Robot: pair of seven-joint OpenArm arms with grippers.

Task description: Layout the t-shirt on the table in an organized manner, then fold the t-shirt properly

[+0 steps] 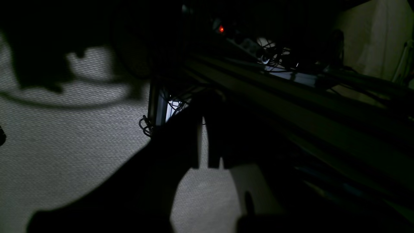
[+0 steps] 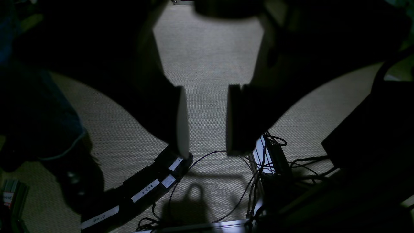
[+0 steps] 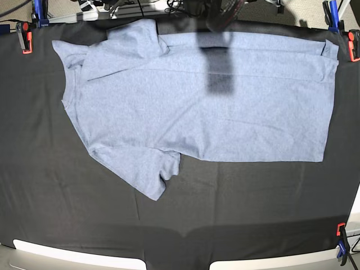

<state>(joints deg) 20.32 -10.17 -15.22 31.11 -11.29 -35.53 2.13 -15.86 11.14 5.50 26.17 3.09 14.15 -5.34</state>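
The t-shirt [image 3: 214, 107] lies spread flat on the table [image 3: 225, 219], collar to the left and hem to the right. One sleeve [image 3: 147, 169] points toward the front edge; the other [image 3: 132, 36] is folded over at the back. Neither arm shows in the base view. In the left wrist view my left gripper [image 1: 202, 147] is a dark silhouette over carpet, its fingers nearly together and holding nothing. In the right wrist view my right gripper [image 2: 207, 126] hangs open above the floor, with only carpet showing between its pads [image 2: 183, 119].
Red clamps [image 3: 23, 37] and blue clamps [image 3: 38, 10] pin the black cloth at its corners, and another clamp [image 3: 341, 242] is at the front right. A dark shadow [image 3: 219, 70] falls across the shirt. Below the right gripper lie cables [image 2: 258, 161] and a labelled black object [image 2: 145, 189].
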